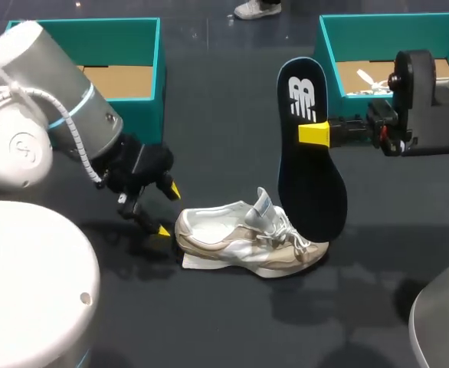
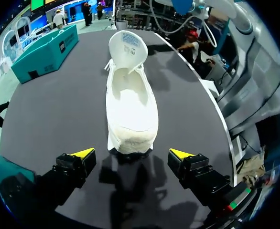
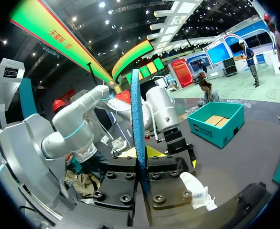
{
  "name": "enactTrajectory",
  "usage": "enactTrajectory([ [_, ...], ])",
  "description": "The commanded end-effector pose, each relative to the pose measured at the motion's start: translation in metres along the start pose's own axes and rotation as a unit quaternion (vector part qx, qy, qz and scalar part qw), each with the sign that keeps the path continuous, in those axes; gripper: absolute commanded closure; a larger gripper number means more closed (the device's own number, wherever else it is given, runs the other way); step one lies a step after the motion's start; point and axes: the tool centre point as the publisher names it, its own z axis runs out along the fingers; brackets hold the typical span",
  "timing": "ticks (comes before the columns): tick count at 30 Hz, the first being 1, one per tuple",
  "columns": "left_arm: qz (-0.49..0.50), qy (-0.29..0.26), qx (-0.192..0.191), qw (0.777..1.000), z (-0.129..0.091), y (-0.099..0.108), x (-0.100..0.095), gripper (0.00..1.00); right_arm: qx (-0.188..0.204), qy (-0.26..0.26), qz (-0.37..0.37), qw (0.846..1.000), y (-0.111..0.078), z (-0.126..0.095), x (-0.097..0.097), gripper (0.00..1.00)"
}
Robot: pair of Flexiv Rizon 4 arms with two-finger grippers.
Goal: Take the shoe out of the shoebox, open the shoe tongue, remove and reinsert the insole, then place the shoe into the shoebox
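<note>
**Head view**
- Table (image 1: 224,322): dark, matte, flat.
- Shoe (image 1: 247,245): low sneaker in white and beige with a mesh and suede look. It stands on its sole at lower centre, outside both boxes, with the heel to the frame's left. Its tongue (image 1: 263,202) is pulled up.
- Insole (image 1: 310,153): long, rounded and navy, held upright at centre right. A white logo (image 1: 302,98) sits near its upper end. Its lower end overlaps the shoe's front; whether they touch cannot be told.
- Right gripper (image 1: 314,133): enters from the right with its jaws closed on the insole's upper half. One yellow tip shows.
- Left gripper (image 1: 169,210): sits at centre left, just beside the heel, with its jaws spread and nothing in them.
- Left box (image 1: 144,119): teal walls and a brown cardboard floor, upper left.
- Right box (image 1: 324,54): same make, upper right.

**Left wrist view**
- Shoe (image 2: 130,105): the heel lies just ahead of the parted fingers (image 2: 82,153) and is not touched by them. The inside is pale.
- Tongue (image 2: 128,47): raised, with a printed label (image 2: 129,43) on its inner face that is too small to read.

**Right wrist view**
- Insole (image 3: 139,143): seen edge-on with a blue, grainy surface, clamped from both sides between the yellow tips.
- Shoe (image 3: 197,188): white, on the table beside the gripper.
</note>
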Motion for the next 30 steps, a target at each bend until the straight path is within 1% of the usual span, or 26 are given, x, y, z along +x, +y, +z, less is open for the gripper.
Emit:
enactTrajectory([
  [1,-0.025,-0.018,-0.131,0.991,0.0,-0.006,0.004,0.0,0.0,0.0,0.0,1.0,-0.001,0.003,-0.001,1.0],
  [3,-0.025,-0.018,-0.131,0.991,0.0,-0.006,0.004,0.0,0.0,0.0,0.0,1.0,-0.001,0.003,-0.001,1.0],
  [4,-0.043,-0.01,-0.144,0.989,0.0,-0.01,0.001,0.0,0.0,0.0,0.0,1.0,-0.001,0.003,-0.001,1.0],
  [5,-0.036,-0.007,-0.142,0.989,-0.002,-0.013,0.0,0.0,0.0,0.0,0.0,1.0,-0.001,0.003,-0.001,1.0],
  [7,-0.044,0.004,-0.157,0.987,-0.007,-0.021,0.0,0.0,0.0,0.0,0.0,1.0,-0.001,0.003,-0.001,1.0],
  [8,-0.032,-0.003,-0.158,0.987,-0.009,-0.023,0.002,0.0,0.0,0.0,0.0,1.0,-0.001,0.003,-0.001,1.0],
  [10,-0.032,-0.003,-0.174,0.984,-0.01,-0.026,0.002,0.0,0.0,0.0,0.0,1.0,-0.001,0.003,-0.001,1.0],
  [16,-0.008,-0.01,-0.187,0.982,-0.013,-0.036,0.002,0.0,0.0,0.0,0.0,1.0,-0.001,0.003,-0.001,1.0],
  [20,-0.007,-0.006,-0.19,0.982,-0.009,-0.042,-0.004,0.0,0.0,0.0,0.0,1.0,-0.001,0.003,-0.001,1.0],
  [22,-0.008,-0.008,-0.186,0.982,-0.008,-0.047,-0.009,0.0,0.0,0.0,0.0,1.0,-0.001,0.003,-0.001,1.0],
  [24,0.0,-0.005,-0.173,0.985,-0.005,-0.054,-0.013,0.0,0.0,0.0,0.0,1.0,-0.001,0.003,-0.001,1.0],
  [25,-0.001,-0.011,-0.172,0.985,-0.003,-0.058,-0.016,0.0,0.0,0.0,0.0,1.0,-0.001,0.003,-0.001,1.0],
  [30,0.007,-0.017,-0.18,0.983,0.011,-0.081,-0.029,0.0,0.0,0.0,0.0,1.0,-0.001,0.003,-0.001,1.0],
])
